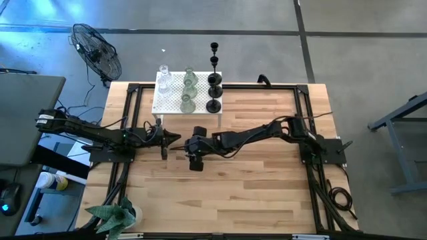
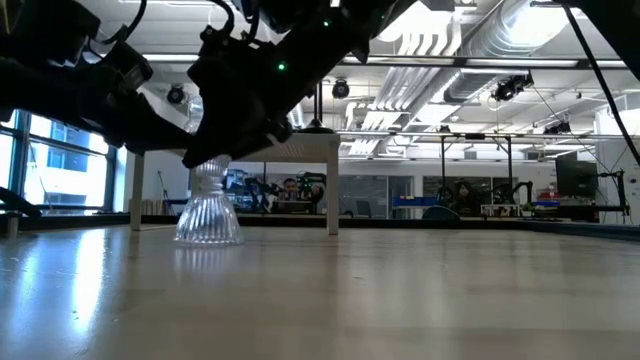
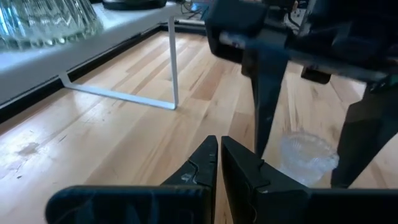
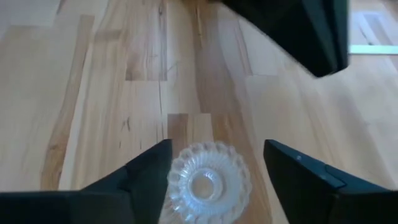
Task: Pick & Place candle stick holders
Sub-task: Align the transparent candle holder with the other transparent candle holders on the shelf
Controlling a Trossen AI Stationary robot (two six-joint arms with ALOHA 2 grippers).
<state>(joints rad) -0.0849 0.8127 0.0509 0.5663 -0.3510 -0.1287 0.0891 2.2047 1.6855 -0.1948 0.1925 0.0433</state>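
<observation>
A clear ribbed glass candle stick holder (image 4: 208,182) stands upright on its flared base on the wooden table, also seen in the low view (image 2: 208,215) and the left wrist view (image 3: 306,155). My right gripper (image 4: 216,149) is open and points down over it, one finger on each side, and hides it in the high view (image 1: 194,152). My left gripper (image 3: 217,149) is shut and empty, just to the holder's left (image 1: 171,139). Several clear and pale-green holders (image 1: 188,90) and black stemmed holders (image 1: 213,93) stand on the white perforated little table (image 1: 167,105).
The white little table's thin legs (image 3: 174,68) stand just beyond the grippers. A black floor fan (image 1: 97,50) is off the table's far left corner, and a plant (image 1: 117,217) at the near left corner. Bare wood (image 1: 253,187) lies toward the near edge.
</observation>
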